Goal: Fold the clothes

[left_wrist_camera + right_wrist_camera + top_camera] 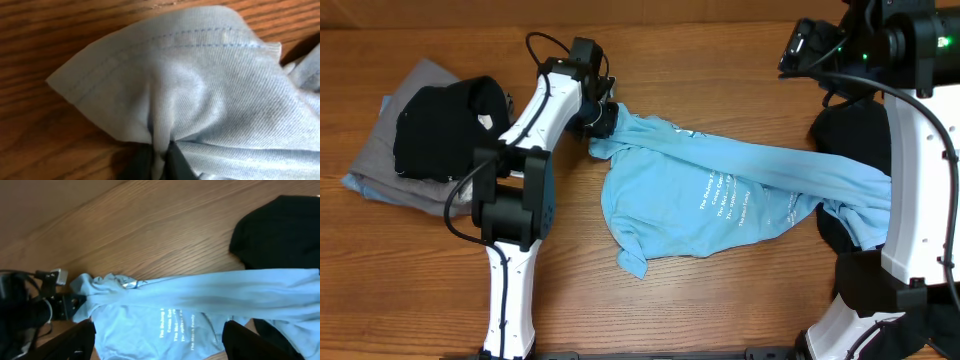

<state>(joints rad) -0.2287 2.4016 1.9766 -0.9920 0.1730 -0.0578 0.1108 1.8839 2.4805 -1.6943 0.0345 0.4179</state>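
The light blue T-shirt (700, 200) with white lettering lies crumpled across the table's middle, its right part stretched toward the right arm. My left gripper (603, 122) is shut on its upper left corner. The left wrist view shows a stitched hem fold (200, 90) pinched between the dark fingers (160, 160). My right gripper (800, 45) is open and empty, high at the back right. Its two fingers (159, 332) frame the shirt (165, 315) from above. A black shirt (440, 130) lies on a grey one (375, 170) at the left.
Another black garment (850, 135) lies at the right, partly under the blue shirt's right end, and shows in the right wrist view (280, 230). The right arm's white upper link reaches over that end. Bare wood lies in front (720, 310).
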